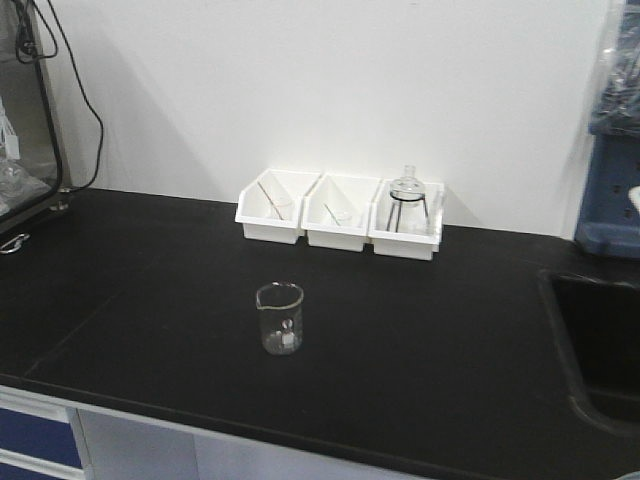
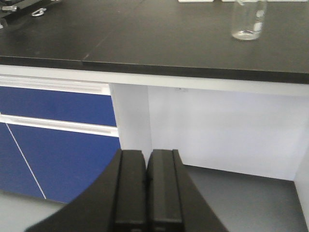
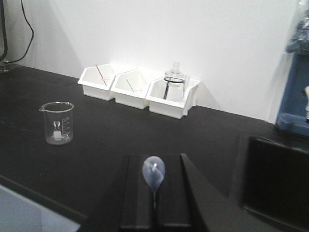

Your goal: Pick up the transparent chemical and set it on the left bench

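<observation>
The transparent chemical is a clear glass beaker (image 1: 280,318) with printed markings, standing upright on the black bench (image 1: 150,300) toward its front. It also shows in the left wrist view as the beaker (image 2: 248,21) and in the right wrist view as the beaker (image 3: 58,123). My left gripper (image 2: 146,155) is shut with nothing in it, above bench height, facing the cabinet front. My right gripper (image 3: 154,162) hangs over the bench to the right of the beaker, shut on the thin stem of a small translucent bluish bulb (image 3: 154,174). Neither gripper shows in the front view.
Three white bins (image 1: 340,212) line the back wall, two with thin rods, the right one with a round flask on a stand (image 1: 407,195). A sink (image 1: 600,345) is sunk into the bench at right. Blue drawers (image 2: 53,106) sit under the bench at left.
</observation>
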### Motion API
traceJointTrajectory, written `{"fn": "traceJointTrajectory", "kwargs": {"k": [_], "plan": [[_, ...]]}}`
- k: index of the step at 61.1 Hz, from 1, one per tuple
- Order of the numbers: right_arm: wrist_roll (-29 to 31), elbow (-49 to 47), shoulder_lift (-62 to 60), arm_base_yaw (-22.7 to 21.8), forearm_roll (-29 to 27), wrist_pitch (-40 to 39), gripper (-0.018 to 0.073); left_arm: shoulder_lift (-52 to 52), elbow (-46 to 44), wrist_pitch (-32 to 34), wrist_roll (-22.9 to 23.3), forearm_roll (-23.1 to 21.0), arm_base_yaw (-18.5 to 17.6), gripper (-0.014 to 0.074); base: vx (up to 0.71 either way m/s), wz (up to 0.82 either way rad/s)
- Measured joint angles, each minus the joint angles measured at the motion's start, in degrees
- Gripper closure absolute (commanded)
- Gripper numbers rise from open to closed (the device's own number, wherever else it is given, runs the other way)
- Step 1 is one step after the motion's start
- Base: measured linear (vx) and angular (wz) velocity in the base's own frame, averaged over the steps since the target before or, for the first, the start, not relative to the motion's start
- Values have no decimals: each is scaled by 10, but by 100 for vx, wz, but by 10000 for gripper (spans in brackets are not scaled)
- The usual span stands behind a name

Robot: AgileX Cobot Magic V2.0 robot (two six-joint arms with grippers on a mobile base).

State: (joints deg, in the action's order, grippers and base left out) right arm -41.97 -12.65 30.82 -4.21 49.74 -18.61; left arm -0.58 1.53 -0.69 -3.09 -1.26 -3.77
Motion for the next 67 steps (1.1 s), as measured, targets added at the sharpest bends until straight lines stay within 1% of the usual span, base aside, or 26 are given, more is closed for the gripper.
{"fn": "traceJointTrajectory", "kwargs": {"k": [37,67], "plan": [[0,0,0,0,0,0,564,0,0,0,0,0,0,600,30,10],[0,0,0,0,0,0,564,0,0,0,0,0,0,600,21,-1]]}}
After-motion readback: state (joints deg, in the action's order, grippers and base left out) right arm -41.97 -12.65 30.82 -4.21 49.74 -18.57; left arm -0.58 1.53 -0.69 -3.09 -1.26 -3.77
